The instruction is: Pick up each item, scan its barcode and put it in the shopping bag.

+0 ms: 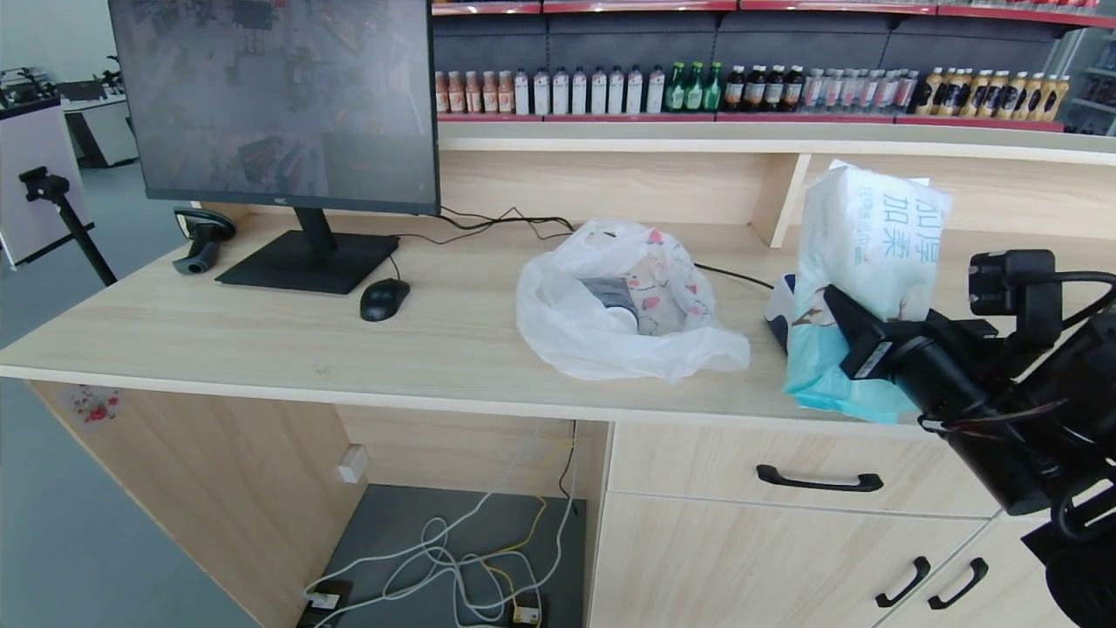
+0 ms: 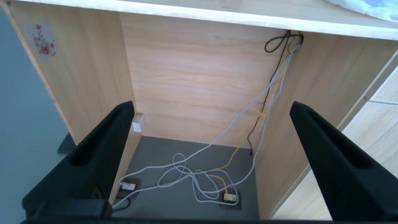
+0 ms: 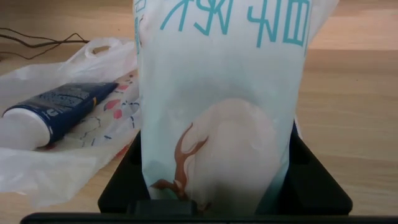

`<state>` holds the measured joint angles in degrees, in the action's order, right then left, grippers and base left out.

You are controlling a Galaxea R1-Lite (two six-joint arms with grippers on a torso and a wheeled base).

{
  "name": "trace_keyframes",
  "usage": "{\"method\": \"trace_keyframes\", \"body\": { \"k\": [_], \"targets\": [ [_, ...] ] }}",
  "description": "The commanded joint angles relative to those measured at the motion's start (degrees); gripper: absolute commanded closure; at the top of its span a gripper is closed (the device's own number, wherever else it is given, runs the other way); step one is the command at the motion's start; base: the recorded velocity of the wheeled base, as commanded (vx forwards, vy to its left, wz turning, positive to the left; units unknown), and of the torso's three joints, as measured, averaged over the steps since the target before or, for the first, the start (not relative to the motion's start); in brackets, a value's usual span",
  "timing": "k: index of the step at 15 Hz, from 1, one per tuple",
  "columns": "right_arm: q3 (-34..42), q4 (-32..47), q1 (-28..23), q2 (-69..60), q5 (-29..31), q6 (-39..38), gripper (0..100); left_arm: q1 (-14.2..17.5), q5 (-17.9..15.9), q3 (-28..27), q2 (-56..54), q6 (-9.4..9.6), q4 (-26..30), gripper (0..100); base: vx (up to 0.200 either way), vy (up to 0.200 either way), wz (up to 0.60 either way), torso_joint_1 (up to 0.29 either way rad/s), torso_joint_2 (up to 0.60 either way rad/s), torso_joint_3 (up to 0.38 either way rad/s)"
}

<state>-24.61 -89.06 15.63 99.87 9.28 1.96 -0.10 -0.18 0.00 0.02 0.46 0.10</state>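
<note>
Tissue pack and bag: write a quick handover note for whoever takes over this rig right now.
Right gripper: shut on the tissue pack, upright at the counter's right end.
Left gripper: open, empty, low, facing under the counter.
Bag: mid-counter, open, holding a blue tube and a patterned item.
Done: those two bagged.
Left: scan the pack, if not yet scanned, at the scanner beside the monitor, then bag it.

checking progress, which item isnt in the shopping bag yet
The white and teal tissue pack, held in the right gripper beside the shopping bag. The blue tube and the patterned packet already lie inside it.
</note>
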Motion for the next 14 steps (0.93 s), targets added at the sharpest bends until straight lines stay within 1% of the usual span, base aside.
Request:
{"method": "trace_keyframes", "body": {
  "k": [1,4,7,14],
  "targets": [
    [-2.02,-0.23,2.92,-3.71,-0.31,0.59,100,0.01,0.01,0.00,-0.02,-0.02,-0.01,0,0.000,0.000,0.00,0.000,0.00,0.000],
    [-4.57,0.03,4.85,-6.53,-0.40,0.94,100,0.01,0.01,0.00,-0.02,0.06,-0.01,0,0.000,0.000,0.00,0.000,0.00,0.000],
    [-6.68,-0.06,5.11,-7.14,-0.40,1.20,100,0.01,0.01,0.00,-0.02,0.06,-0.01,0,0.000,0.000,0.00,0.000,0.00,0.000],
    [-7.47,-0.14,5.38,-7.23,-0.31,1.20,100,0.01,0.01,0.00,-0.02,0.06,-0.01,0,0.000,0.000,0.60,0.006,0.00,0.001]
  ]
}}
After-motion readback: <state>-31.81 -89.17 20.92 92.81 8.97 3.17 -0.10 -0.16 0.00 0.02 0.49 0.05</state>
